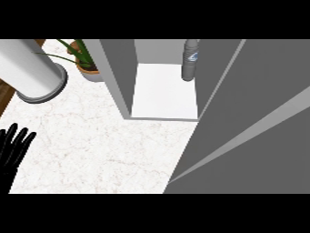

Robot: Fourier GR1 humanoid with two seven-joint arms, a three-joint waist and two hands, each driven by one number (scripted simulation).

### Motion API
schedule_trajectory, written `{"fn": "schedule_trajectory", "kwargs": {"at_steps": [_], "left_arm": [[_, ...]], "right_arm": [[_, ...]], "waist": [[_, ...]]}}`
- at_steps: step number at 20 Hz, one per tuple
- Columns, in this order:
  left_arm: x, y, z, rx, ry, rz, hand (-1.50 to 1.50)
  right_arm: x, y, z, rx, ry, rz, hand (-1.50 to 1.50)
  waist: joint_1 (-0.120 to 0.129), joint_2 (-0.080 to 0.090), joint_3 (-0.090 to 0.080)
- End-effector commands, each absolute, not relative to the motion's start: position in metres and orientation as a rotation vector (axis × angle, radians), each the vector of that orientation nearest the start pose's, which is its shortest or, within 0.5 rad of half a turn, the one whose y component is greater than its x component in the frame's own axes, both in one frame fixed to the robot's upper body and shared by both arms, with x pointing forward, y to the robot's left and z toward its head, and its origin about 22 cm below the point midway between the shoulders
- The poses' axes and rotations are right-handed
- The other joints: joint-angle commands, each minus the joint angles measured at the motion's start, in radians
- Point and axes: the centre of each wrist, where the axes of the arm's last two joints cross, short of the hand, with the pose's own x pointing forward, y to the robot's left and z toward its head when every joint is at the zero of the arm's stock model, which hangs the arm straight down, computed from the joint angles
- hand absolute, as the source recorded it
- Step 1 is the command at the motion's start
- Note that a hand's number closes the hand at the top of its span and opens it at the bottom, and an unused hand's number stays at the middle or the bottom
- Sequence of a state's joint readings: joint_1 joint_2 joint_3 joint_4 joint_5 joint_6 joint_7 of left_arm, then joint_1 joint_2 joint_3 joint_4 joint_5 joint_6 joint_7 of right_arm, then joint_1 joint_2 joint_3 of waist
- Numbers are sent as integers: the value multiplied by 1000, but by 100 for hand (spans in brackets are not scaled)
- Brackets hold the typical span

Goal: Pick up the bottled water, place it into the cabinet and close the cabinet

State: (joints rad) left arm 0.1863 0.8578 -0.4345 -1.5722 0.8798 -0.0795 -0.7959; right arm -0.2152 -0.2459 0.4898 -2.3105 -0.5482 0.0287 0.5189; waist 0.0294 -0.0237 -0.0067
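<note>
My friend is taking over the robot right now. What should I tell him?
Left hand: open, resting at the view's lower left, fingers up. Right hand: not in view.
The grey bottled water stands upright on the white floor of the grey cabinet, at the back right.
Done: bottle placed inside.
Left: the grey cabinet door is open; close it.

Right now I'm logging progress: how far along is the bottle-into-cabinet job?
Done, it seems: the bottled water stands upright inside the cabinet, at the right back of its white floor. In hand: nothing; the left hand rests open at the lower left, and the right hand is out of view. Left: closing the cabinet door, which stands open, filling the view's right.
</note>
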Motion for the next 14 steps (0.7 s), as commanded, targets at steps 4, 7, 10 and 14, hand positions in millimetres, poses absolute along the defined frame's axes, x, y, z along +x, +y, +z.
{"fn": "schedule_trajectory", "kwargs": {"at_steps": [4,7,10,14], "left_arm": [[159,353,26,-369,-1849,-44,-150],[162,357,44,-364,-1859,-54,-150],[162,352,56,-385,-1856,-62,-150],[166,355,67,-387,-1866,-74,-150]], "right_arm": [[154,-64,204,794,-1744,659,150],[165,-34,199,725,-1734,608,150],[170,-10,198,728,-1725,547,150],[194,8,216,733,-1664,436,150]], "waist": [[12,2,1],[24,11,3],[36,15,5],[38,23,6]]}}
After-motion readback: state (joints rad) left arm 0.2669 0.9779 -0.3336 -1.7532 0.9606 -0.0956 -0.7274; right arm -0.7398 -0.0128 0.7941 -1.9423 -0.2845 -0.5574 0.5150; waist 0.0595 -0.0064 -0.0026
